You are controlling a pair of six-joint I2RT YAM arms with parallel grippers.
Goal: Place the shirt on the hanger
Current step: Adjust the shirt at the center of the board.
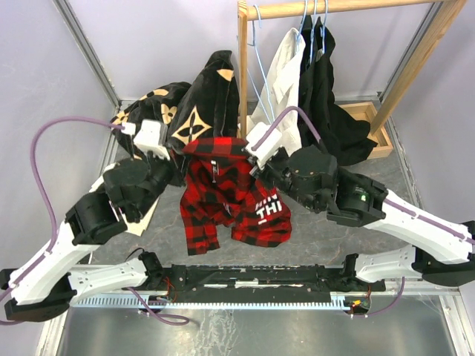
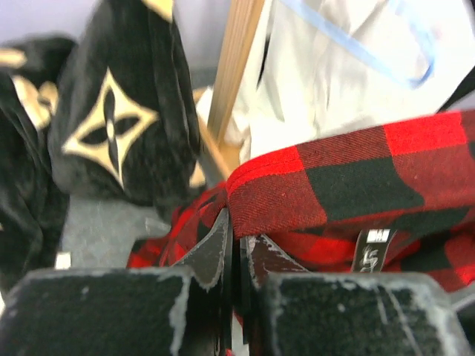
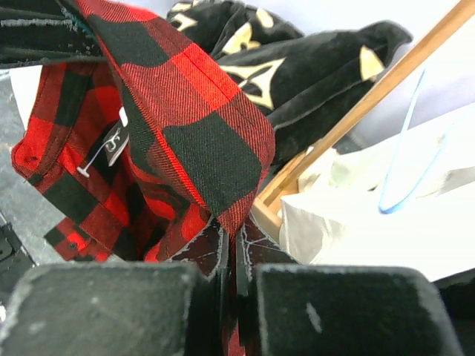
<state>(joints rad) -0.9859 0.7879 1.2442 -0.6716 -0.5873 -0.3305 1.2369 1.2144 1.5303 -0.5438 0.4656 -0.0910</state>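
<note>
The red-and-black plaid shirt (image 1: 230, 189) hangs lifted between my two grippers, its lower part with white lettering resting on the table. My left gripper (image 1: 180, 152) is shut on the left end of the collar (image 2: 312, 178); the fabric runs down between its fingertips (image 2: 223, 237). My right gripper (image 1: 254, 159) is shut on the collar's right end (image 3: 223, 156), pinched at the fingertips (image 3: 256, 248). The light-blue wire hanger (image 1: 257, 67) hangs by its hook from the rail, behind the shirt and apart from it. It also shows as a thin blue wire hanger (image 2: 371, 55) (image 3: 404, 174) against white cloth.
A pale wooden rail (image 1: 334, 7) on an upright post (image 1: 242, 74) carries a white shirt (image 1: 286, 70) and a black garment (image 1: 326, 96). Black fabric with tan motifs (image 1: 197, 104) lies heaped at the back left. The rail's wooden base (image 1: 371, 122) sits at right.
</note>
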